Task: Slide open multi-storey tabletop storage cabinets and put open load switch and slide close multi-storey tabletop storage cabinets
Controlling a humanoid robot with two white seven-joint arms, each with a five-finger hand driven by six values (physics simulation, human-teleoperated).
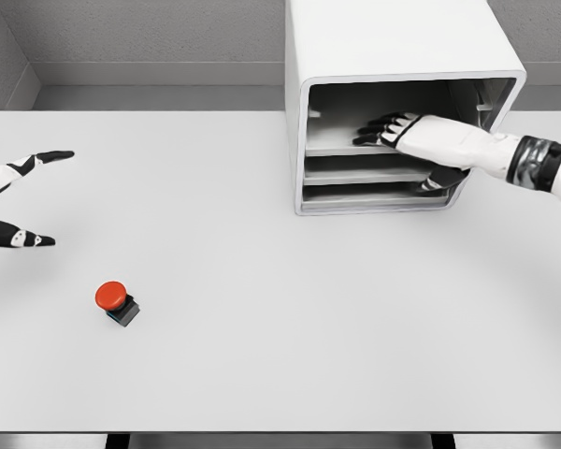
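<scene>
The white box-shaped storage cabinet [393, 56] stands at the far side of the white table [290, 346], a little right of the middle, and its front shows three shelf levels. The right hand [385, 129] reaches inside the top level. Its dark fingers [366, 138] are spread flat over the shelf and they hold nothing. I cannot tell if a drawer is already pulled out or if these levels are only open trays.

The load switch with the red round button on a small dark base [118, 302] sits on the table at the near left, well apart from the cabinet. Nothing touches it. The left hand [19, 201] shows at the left edge of the picture, with thumb and fingers apart and empty, near the switch but not over it.

In my judgement the task is at its first step, the opening of the cabinet; the switch is not yet picked up.

Some things can go wrong from here. The flat hand has no real hold on the shelf, so it may slip when it pulls. The forearm lies close to the cabinet's right wall and could push the whole cabinet sideways. Later, the switch is small and top-heavy, so a poor grasp may tip it over.
</scene>
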